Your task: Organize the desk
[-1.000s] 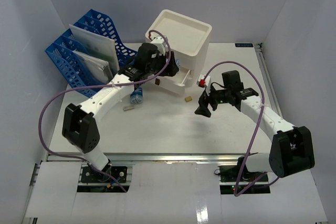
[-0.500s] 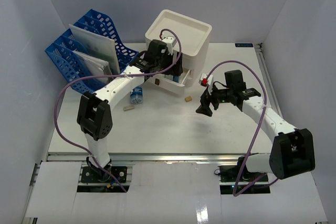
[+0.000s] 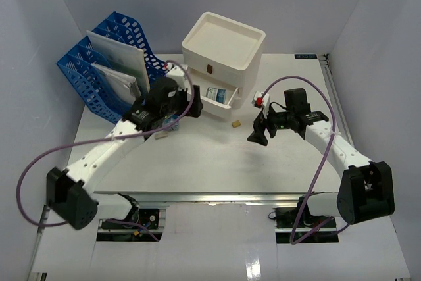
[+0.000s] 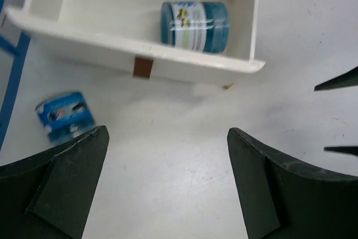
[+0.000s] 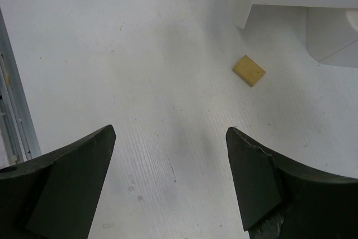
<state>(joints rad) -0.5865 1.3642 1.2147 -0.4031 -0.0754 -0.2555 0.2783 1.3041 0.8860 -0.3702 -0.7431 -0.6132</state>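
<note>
The desk (image 3: 197, 169) lies under both arms. At its far left, papers are stood in a blue file rack (image 3: 82, 80). The left gripper (image 4: 168, 132) is held wide and empty before the open drawer (image 4: 84, 42), where one blue roll (image 4: 196, 26) is stored. A second roll (image 4: 62, 117) is seen outside on the desk, probably destined for it. A yellow block (image 5: 249, 70) is faced by the right gripper (image 5: 168, 132), spread wide with nothing held.
</note>
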